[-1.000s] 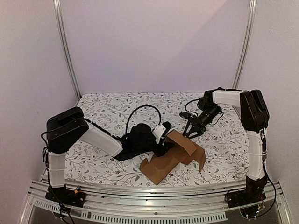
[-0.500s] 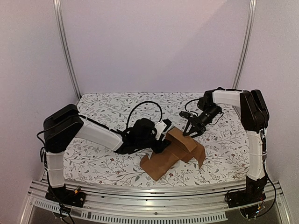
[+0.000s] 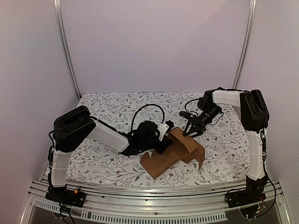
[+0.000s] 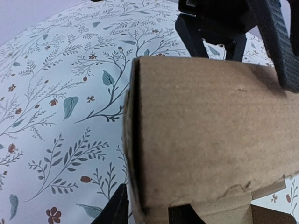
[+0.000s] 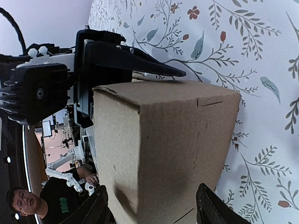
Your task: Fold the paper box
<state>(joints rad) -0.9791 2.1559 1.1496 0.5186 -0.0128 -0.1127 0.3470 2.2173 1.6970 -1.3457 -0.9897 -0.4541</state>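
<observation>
Top external view shows the half-folded box [image 3: 170, 154] on the bench [image 3: 103, 112], centre. It seems light, stiff, easily creased; better hold flaps near creases. Right jaws open; left jaws' grip I cannot tell.

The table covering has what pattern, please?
White covering printed with leafy floral sprigs; best in left wrist view.

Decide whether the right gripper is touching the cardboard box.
Cannot tell. From above, the right gripper overlaps the far edge of the cardboard box, hiding any gap; its wrist view shows the box near both fingers, contact unclear.
</observation>
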